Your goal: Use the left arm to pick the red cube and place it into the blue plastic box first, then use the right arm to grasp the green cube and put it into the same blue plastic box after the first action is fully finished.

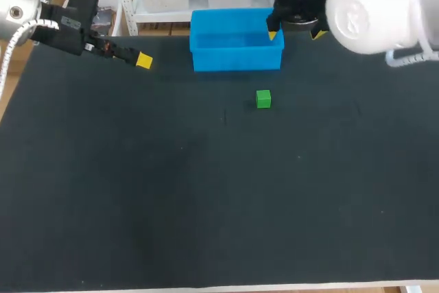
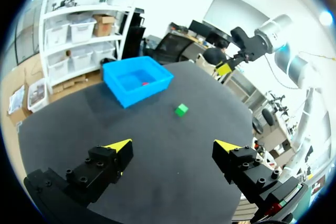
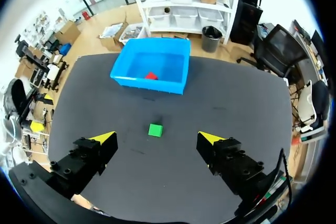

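Green cube (image 3: pixel 155 129) ahead of right gripper (image 3: pixel 156 138), jaws spread; left gripper (image 2: pixel 174 145) likewise wide apart.

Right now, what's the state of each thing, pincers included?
blue plastic box: upright, open top.
red cube: inside the blue plastic box.
green cube: loose on the table, outside the box.
left pincer: open, empty.
right pincer: open, empty.

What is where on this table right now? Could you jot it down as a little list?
Red cube: lying inside the blue box
Green cube: on the black table, in front of the box, not touching it
Left tool: open, empty
Right tool: open, empty
Stage: red cube placed; green cube not yet picked up
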Tool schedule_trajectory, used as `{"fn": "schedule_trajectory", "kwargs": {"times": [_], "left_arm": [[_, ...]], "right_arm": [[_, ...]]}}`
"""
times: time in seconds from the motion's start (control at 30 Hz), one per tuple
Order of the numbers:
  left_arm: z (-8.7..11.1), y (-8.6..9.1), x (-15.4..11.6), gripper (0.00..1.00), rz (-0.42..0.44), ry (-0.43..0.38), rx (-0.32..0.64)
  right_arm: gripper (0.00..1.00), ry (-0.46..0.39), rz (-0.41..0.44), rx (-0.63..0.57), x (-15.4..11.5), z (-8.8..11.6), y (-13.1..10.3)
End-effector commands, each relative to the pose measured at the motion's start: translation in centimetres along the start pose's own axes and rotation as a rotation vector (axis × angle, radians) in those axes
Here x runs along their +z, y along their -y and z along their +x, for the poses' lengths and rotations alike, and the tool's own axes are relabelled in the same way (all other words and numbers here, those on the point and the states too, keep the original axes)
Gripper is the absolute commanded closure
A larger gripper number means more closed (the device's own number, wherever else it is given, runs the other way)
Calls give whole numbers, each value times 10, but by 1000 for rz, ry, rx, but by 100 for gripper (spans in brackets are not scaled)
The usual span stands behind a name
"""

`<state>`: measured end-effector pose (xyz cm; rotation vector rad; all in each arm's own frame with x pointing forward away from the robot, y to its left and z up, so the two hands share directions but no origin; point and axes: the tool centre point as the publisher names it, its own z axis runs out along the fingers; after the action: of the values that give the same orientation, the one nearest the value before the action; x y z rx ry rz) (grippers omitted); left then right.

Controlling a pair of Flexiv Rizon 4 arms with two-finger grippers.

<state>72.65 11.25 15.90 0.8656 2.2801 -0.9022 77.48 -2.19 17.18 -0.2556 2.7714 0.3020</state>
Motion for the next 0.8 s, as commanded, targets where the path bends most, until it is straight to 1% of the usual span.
{"fn": "schedule_trajectory", "kwargs": {"times": [0.03, 0.17, 0.23, 0.4, 0.63, 0.8], "left_arm": [[1, 0, 0, 0, 1, 6, 2], [1, 0, 0, 0, 1, 6, 2], [1, 0, 0, 0, 1, 6, 2], [1, 0, 0, 0, 1, 6, 2], [1, 0, 0, 0, 1, 6, 2], [1, 0, 0, 0, 1, 6, 2]], "right_arm": [[0, -82, 70, 11, 5, -8, -9], [0, -135, 116, 13, 9, -8, -12], [0, -130, 126, 17, 10, -9, -14], [0, -148, 163, 44, 14, -13, -18], [0, -157, 188, 84, 25, -20, -28], [0, -195, 188, 108, 35, -18, -34]]}}
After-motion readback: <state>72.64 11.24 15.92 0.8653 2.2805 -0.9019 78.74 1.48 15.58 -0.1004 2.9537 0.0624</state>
